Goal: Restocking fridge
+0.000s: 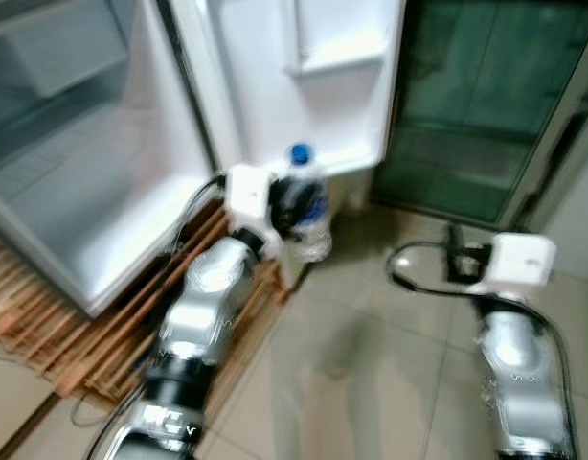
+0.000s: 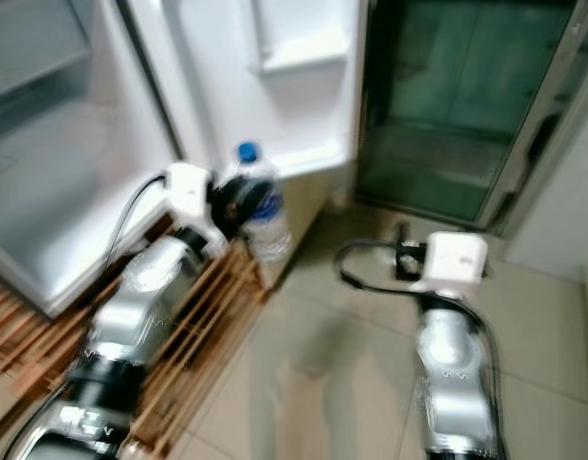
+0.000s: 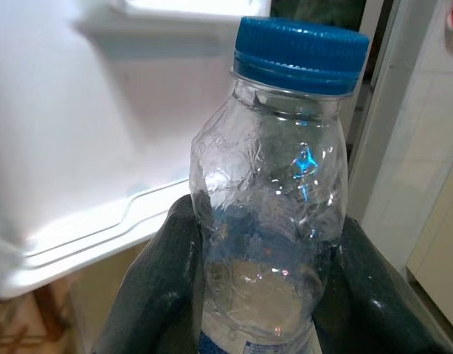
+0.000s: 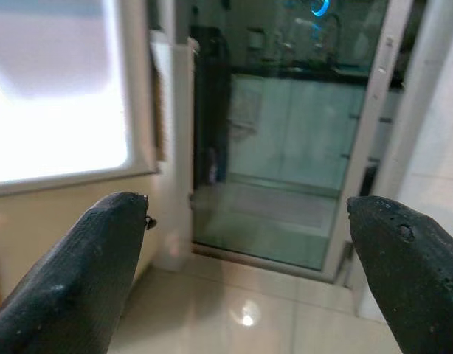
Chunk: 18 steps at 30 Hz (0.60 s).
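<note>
1. Clear plastic water bottle (image 1: 307, 209) with a blue cap (image 3: 301, 46): held upright in the left gripper (image 1: 286, 206), above the edge of the wooden slatted pallet (image 1: 102, 345) and just below the open fridge door (image 1: 304, 77).
2. Left gripper: its two black fingers (image 3: 156, 295) are closed against opposite sides of the bottle's body, below the shoulder. The cap stands free above them.
3. Fridge door: white, swung open. Its lowest door shelf (image 3: 101, 236) lies just behind the bottle in the left wrist view.
4. Fridge interior (image 1: 74, 163): open, to the left of the left arm. Head views are blurred, so contents cannot be made out.
5. Right gripper (image 1: 454, 259): held over the tiled floor (image 1: 371, 364), well apart from the bottle. Its fingers (image 4: 79, 287) are spread wide with nothing between them, pointing toward a dark glass door (image 4: 285, 162).
</note>
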{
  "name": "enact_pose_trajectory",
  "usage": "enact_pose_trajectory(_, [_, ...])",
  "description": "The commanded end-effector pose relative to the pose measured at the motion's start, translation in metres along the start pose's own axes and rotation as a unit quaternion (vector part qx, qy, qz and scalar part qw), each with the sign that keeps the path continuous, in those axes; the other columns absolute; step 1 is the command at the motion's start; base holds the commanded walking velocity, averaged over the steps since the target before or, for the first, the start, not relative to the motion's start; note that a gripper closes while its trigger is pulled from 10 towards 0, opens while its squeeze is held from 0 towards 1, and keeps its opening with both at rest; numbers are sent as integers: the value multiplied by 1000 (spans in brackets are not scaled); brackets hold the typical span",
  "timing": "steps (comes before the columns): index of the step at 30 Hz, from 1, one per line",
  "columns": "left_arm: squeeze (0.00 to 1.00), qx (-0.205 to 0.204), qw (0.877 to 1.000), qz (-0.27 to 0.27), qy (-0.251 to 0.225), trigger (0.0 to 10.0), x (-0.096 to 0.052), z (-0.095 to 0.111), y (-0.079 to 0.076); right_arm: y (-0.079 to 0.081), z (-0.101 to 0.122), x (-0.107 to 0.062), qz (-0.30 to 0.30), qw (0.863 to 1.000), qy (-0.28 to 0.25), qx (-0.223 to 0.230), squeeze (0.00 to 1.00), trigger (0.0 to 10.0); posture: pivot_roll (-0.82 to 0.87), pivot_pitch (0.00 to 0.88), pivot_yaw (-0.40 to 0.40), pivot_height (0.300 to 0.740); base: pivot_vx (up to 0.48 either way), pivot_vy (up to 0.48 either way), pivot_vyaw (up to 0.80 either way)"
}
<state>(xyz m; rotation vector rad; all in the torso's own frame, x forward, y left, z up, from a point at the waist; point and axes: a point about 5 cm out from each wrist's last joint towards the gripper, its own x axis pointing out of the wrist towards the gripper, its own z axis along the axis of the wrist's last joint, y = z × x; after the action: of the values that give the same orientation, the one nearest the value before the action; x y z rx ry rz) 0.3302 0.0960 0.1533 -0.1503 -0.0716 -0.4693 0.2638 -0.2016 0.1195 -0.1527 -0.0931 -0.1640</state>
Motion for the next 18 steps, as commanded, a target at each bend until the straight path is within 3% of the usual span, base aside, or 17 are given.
enact_pose_trajectory(1, [0,2,1000,-13,-19,10000,7,10,-7,-2,0,1,0,1000,1,-8,0,10000,-216,0,122,740,458,0,781])
enact_pose_trajectory(13, [0,2,1000,-6,-23,10000,10,14,-4,2,-1,4,6,1000,6,-7,0,10000,-218,0,125,740,459,0,693])
enact_pose_trajectory(18, [0,17,998,-44,-33,10000,18,24,-16,3,-1,4,8,1000,5,-3,0,10000,-220,0,125,740,452,0,0])
